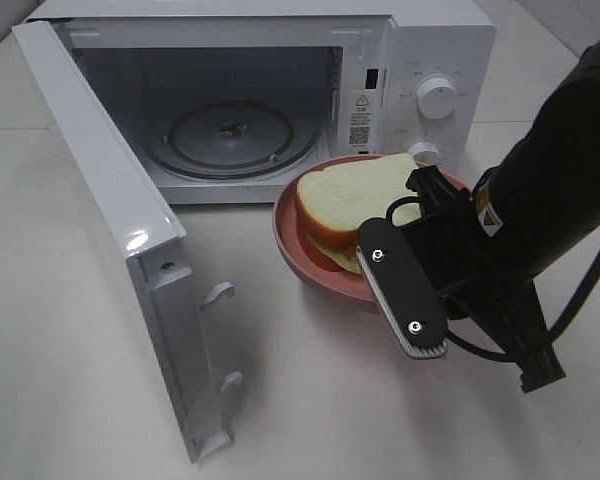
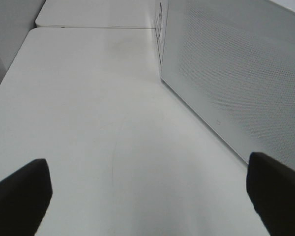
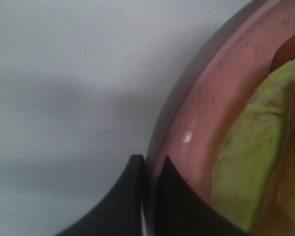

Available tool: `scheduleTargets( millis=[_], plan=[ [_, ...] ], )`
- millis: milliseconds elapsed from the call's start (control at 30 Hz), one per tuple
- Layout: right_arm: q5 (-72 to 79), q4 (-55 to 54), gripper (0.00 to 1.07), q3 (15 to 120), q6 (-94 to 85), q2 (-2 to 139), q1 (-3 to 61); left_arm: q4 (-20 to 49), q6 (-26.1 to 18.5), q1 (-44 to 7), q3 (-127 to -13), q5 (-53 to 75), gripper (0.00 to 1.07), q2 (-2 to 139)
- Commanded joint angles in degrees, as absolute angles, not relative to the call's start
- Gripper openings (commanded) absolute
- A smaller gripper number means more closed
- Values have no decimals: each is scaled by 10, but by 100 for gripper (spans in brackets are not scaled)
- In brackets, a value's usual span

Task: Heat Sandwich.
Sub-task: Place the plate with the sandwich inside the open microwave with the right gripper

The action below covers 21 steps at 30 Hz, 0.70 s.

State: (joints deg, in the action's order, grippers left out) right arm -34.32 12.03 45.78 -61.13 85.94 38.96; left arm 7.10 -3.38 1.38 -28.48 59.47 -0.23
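The sandwich (image 1: 352, 198), pale bread with yellow-green filling, lies on a round pink plate (image 1: 305, 272) just in front of the open microwave (image 1: 435, 55), toward its right side. My right gripper (image 1: 377, 255) is shut on the plate's near rim. The right wrist view shows its two black fingers (image 3: 172, 196) pinching the pink plate (image 3: 201, 113) beside the green filling of the sandwich (image 3: 243, 169). In the left wrist view my left gripper (image 2: 147, 196) stands open and empty over bare table, next to the microwave's perforated open door (image 2: 236, 73). It does not show in the high view.
The microwave door (image 1: 110, 220) is swung wide open to the left, reaching toward the table's front. A glass turntable (image 1: 230, 135) lies inside the cavity. Two dials (image 1: 437, 98) sit on the right panel. White table (image 1: 310, 400) surrounds everything.
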Motion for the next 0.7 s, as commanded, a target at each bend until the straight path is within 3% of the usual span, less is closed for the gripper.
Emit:
scheduleTargets(
  millis=[33,300,700],
  plan=[
    [-324,104,1,461,-672,855,379,72,-34,15,-284,592,104,-19],
    [-325,52,1,472,-807,855,373,72,-34,15,-284,592,104,-19],
    [-365,25,1,536,-858,874,373,72,-34,15,-284,592,104,-19]
  ],
)
